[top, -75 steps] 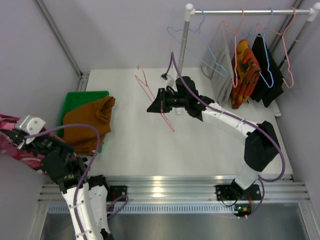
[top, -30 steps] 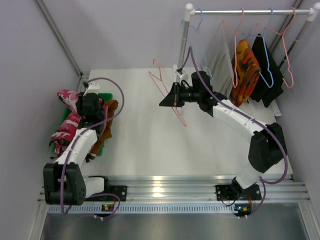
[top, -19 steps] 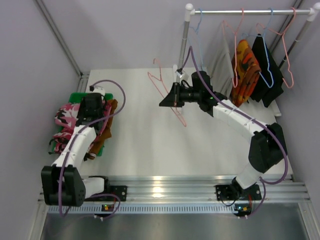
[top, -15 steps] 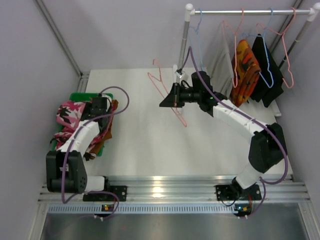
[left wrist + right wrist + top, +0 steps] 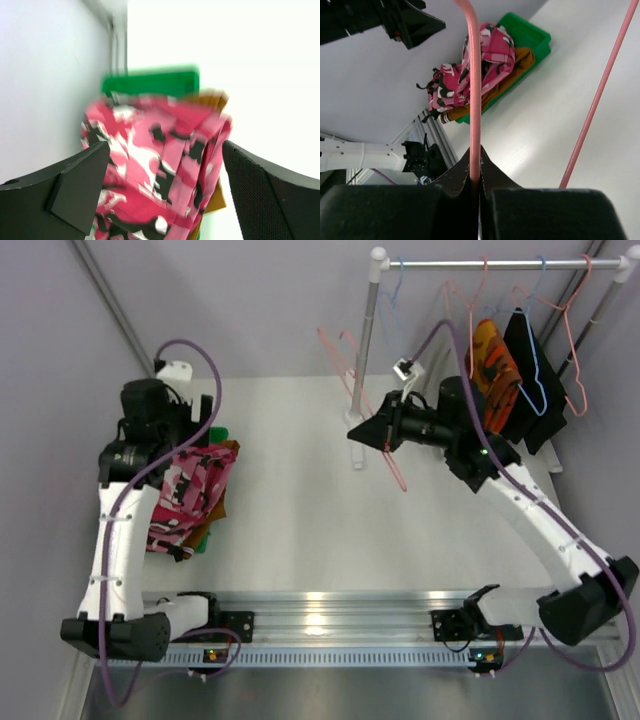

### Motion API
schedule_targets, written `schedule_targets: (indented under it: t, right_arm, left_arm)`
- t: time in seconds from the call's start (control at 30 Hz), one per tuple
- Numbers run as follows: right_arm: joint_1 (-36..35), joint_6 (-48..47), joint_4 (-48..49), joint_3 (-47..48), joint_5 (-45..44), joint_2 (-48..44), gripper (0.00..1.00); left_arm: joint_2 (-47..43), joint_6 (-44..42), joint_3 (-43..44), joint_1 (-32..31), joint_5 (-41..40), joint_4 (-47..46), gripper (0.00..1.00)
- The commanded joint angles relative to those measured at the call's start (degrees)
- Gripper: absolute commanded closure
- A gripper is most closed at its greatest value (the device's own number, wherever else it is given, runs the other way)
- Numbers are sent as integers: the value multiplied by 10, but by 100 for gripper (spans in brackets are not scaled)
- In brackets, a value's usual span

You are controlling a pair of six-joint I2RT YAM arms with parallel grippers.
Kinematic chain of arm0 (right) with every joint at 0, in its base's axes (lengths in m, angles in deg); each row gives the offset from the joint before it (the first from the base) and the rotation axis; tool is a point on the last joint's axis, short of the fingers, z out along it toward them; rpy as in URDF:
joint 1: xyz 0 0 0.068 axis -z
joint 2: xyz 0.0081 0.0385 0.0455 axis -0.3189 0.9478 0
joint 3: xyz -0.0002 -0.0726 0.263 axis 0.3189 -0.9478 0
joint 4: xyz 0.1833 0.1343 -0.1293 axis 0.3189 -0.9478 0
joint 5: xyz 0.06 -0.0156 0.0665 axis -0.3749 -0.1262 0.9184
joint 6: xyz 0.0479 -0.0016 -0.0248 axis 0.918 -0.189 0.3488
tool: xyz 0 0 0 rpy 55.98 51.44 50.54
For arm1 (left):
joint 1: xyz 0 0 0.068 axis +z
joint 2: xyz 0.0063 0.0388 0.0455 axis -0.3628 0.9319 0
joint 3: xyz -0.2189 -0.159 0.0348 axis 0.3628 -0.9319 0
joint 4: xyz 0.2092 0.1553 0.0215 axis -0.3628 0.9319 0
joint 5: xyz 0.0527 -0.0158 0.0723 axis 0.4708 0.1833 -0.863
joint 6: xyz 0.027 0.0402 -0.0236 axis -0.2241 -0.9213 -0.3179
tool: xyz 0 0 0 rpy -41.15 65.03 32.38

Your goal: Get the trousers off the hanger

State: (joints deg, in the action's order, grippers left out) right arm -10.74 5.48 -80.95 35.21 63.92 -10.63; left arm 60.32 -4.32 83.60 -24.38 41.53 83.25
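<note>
The pink-white-black camouflage trousers [image 5: 190, 495] lie loose on top of the rust-brown trousers [image 5: 222, 455] in the green bin [image 5: 222, 432]. Just above that pile my left gripper [image 5: 205, 430] hangs open; in the left wrist view its gripper [image 5: 165, 150] has wide jaws and the camouflage trousers [image 5: 155, 165] lie below, untouched. My right gripper [image 5: 357, 435] is shut on a bare pink hanger [image 5: 345, 350], held off the table beside the rack post. In the right wrist view the gripper [image 5: 475, 182] pinches the hanger wire [image 5: 474, 100]. Light grey trousers [image 5: 452, 345] hang on the rack, partly hidden by my right arm.
A white rack [image 5: 500, 262] crosses the back right, its post [image 5: 368, 350] standing on the table. On it hang blue and pink wire hangers, an orange-patterned garment [image 5: 492, 370] and a black garment [image 5: 530, 370]. Walls close in on the left and right.
My left gripper opened, let the camouflage trousers drop onto the brown pair in the bin, and lifted away. My right arm carried the bare hanger up and right, toward the rack.
</note>
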Motion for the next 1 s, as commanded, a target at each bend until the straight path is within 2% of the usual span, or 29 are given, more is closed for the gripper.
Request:
schedule_targets:
  t: [0.0,0.1,0.2,0.37,0.43,0.47,0.57,0.77,0.97]
  right_arm:
    - [15,-61,-42,27,-25,-104,100]
    - [58,-64,-82,3,-40,-185,100]
    - [116,-68,-129,-41,-32,-268,100]
    - [236,-62,-212,-35,19,-319,100]
    - [274,-55,-247,-20,64,-297,100]
    - [321,-54,-256,-14,89,-283,100]
    - [387,-43,-254,14,161,-196,100]
    - [395,-19,-188,172,195,5,100]
    - [374,27,-152,307,186,116,100]
  left_arm:
    - [-19,23,115,0,59,83,1]
    - [-14,43,144,0,67,110,1]
    - [-27,52,129,0,77,111,1]
    - [-46,69,106,0,138,103,1]
    - [-43,70,109,0,147,107,1]
    - [-42,69,112,0,149,107,1]
    - [-44,64,112,0,150,102,1]
    - [-56,63,89,0,147,87,1]
    - [-66,59,50,0,140,71,1]
